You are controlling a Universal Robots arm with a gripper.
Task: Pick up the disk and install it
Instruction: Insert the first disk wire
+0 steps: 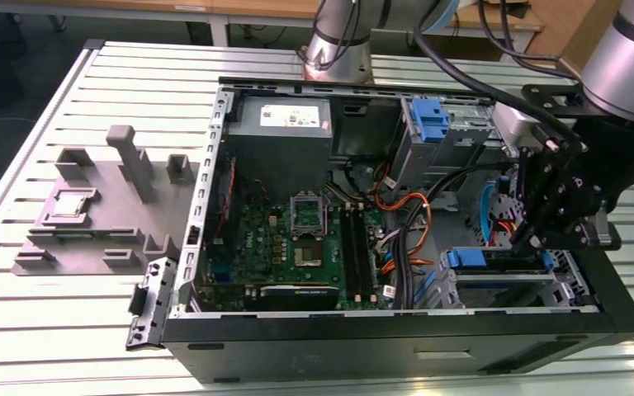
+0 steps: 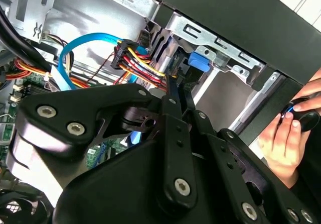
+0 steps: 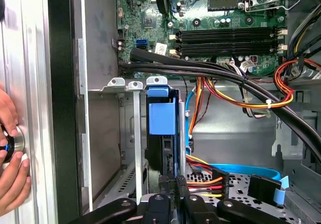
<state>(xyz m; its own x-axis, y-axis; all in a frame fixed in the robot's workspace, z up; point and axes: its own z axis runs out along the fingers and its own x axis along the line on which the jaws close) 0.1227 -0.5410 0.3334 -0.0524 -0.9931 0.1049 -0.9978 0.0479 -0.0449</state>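
Observation:
The disk (image 3: 161, 117) stands on edge in a slot of the metal drive cage (image 3: 134, 133) at the case's front corner. Its blue rail faces the camera and its dark body runs down behind it. In the exterior view its blue rail (image 1: 471, 257) shows in the cage at the case's lower right. My gripper (image 3: 173, 185) is right at the disk's near end, with its two thin fingers close together and that end held between them. In the second wrist view the fingers (image 2: 170, 91) converge just short of the blue tab (image 2: 198, 62).
Red, yellow and orange power cables (image 3: 200, 176) and a light-blue data cable (image 2: 85, 45) crowd the cage beside the gripper. Thick black cables (image 3: 210, 73) cross above the motherboard (image 3: 225, 13). A person's hand (image 3: 10, 158) rests outside the case wall. An unused blue bracket (image 1: 429, 115) and power-supply box (image 1: 281, 124) sit at the back.

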